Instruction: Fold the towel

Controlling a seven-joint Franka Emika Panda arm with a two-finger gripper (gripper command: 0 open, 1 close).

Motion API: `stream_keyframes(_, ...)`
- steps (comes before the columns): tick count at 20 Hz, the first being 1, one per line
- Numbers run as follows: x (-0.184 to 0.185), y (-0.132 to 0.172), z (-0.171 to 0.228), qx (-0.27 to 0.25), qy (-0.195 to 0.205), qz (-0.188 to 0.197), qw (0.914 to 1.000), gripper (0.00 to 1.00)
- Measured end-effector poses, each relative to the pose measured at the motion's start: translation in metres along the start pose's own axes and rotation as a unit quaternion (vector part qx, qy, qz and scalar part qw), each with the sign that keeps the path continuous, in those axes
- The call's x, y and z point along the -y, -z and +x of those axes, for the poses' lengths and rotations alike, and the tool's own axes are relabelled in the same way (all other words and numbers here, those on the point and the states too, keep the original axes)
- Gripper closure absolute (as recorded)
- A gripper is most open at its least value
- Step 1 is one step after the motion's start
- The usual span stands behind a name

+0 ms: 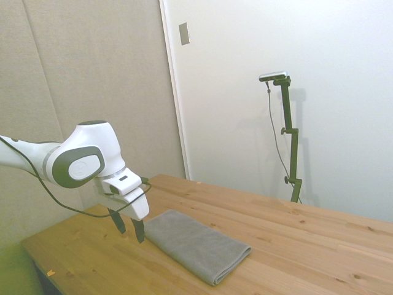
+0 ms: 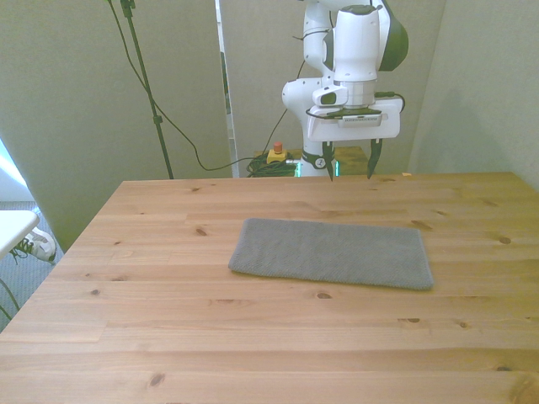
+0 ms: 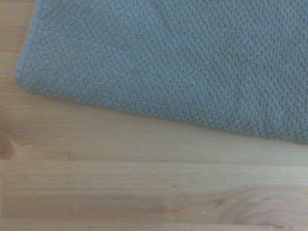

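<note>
- Front view shows the gripper [image 2: 351, 162] hanging above the far part of the table [image 2: 126, 337], its two dark fingers [image 2: 371, 159] spread apart with nothing between them.
- Side view puts the same gripper [image 1: 129, 226] just off the towel's [image 1: 196, 244] near-robot long edge, fingers pointing down and close above the wood; whether the tips touch the board is not clear.
- Being opened wide and set beside an edge, not over the middle, the gripper has no hold on the towel, and I judge the fold is not yet begun.
- The towel [image 2: 333, 252] lies flat near the table's middle, an oblong of grey terry running across the front view, slightly skewed, with a thick doubled edge showing in the side view.
- Wrist view gives a close look at the towel [image 3: 183, 62], one rounded corner and a long edge resting on bare wood [image 3: 144, 183], so the camera sits over that edge.
- Nothing else lies on the tabletop near the cloth, so I see no obstacle to carrying one end over the other.
- Beyond the table's far edge, a red and yellow button box [image 2: 275, 153] and cables [image 2: 181, 135] sit on a raised wooden stand by the robot's base, well clear of the work.
- At the front view's left edge a shoe [image 2: 34, 247] shows beside a white surface [image 2: 13, 225], also out of the way.
</note>
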State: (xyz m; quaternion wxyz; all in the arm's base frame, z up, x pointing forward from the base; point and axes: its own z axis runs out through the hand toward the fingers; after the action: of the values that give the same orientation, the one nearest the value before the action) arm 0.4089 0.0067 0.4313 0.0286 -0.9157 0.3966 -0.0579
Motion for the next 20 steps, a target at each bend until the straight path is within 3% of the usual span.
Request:
stream_keyframes(6, 0.019, 0.009, 0.004, -0.008, -0.018, 0.011, 0.9997, 0.0)
stream_keyframes(11, 0.091, 0.019, 0.024, -0.063, -0.082, -0.01, 0.9945, 0.0)
stream_keyframes(15, 0.154, 0.01, 0.032, -0.103, -0.118, -0.065, 0.9855, 0.0)
stream_keyframes(20, 0.231, -0.012, -0.014, -0.108, -0.101, -0.128, 0.9807, 0.0)
